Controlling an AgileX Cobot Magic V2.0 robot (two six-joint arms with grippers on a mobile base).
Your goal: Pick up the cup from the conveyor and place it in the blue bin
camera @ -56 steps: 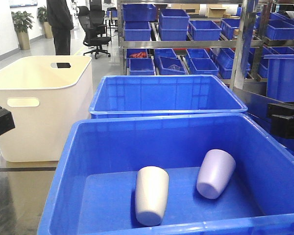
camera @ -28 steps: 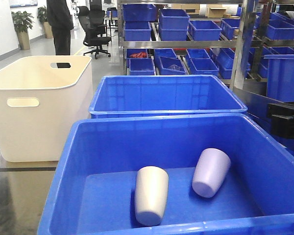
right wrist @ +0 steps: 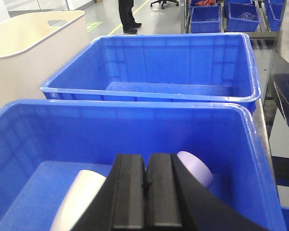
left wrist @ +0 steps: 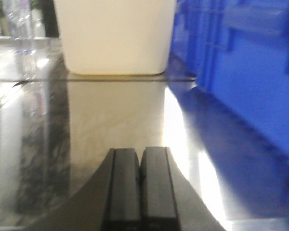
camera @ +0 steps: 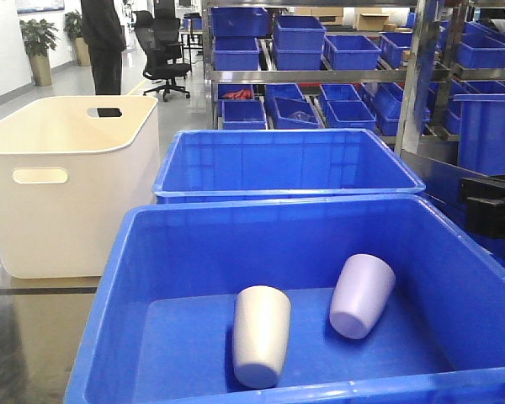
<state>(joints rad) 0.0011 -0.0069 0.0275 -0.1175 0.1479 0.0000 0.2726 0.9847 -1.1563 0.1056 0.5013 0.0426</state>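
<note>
A: Status of each end effector?

B: The right end effector has its pads pressed together with nothing between them. It sits above the near blue bin, pointing over the interior. The left end effector is likewise closed and empty, low over the glossy floor, facing the white tub.

A: Where are the cups?

B: Both lie on their sides on the bin floor. The white cup is left of centre; the lilac cup is just beside it to the right, tilted, the two not touching. My judgement: the placing step is complete for these, since neither arm carries anything.

A: And the conveyor?

B: Only part of its metal side is in view, right of the blue bins, so I cannot say whether another cup waits there.

A: Surroundings and obstructions?

B: A second blue bin stands directly behind the first, with the tub to its left. Shelves of small bins fill the background; a person and an office chair stand well apart. Nothing blocks the near bin's opening; its tall walls are likely the only thing to clear.
</note>
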